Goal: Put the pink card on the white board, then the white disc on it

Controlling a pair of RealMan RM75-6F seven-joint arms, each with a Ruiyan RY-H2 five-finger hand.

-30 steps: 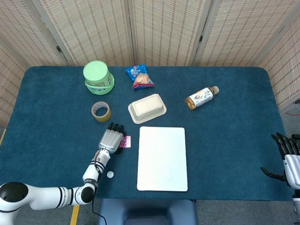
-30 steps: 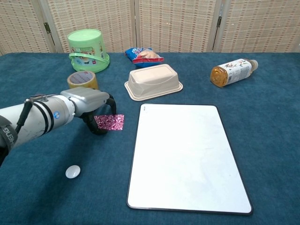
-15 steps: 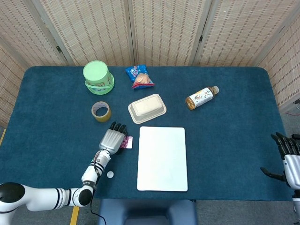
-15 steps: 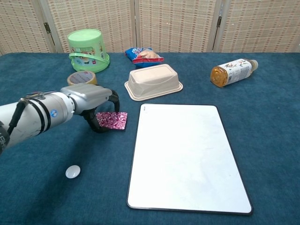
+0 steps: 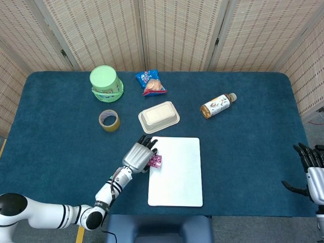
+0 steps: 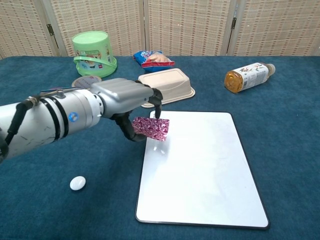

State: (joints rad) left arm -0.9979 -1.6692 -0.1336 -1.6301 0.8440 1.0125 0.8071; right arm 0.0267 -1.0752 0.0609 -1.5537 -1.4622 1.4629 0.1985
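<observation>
From the head view, the left hand [image 5: 139,155] pinches the one pink card [image 5: 155,161] over the single white board's [image 5: 177,177] left edge, toward its far end, the right hand [image 5: 311,169] spread wide; from the chest, one white disc [image 6: 77,183] lies below-left.

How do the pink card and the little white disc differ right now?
The pink card is square-edged and patterned, while the white disc is round and plain. The left robot hand holds the card up over the white board's left edge, whereas the disc lies untouched on the blue table. Both are small and flat.
</observation>
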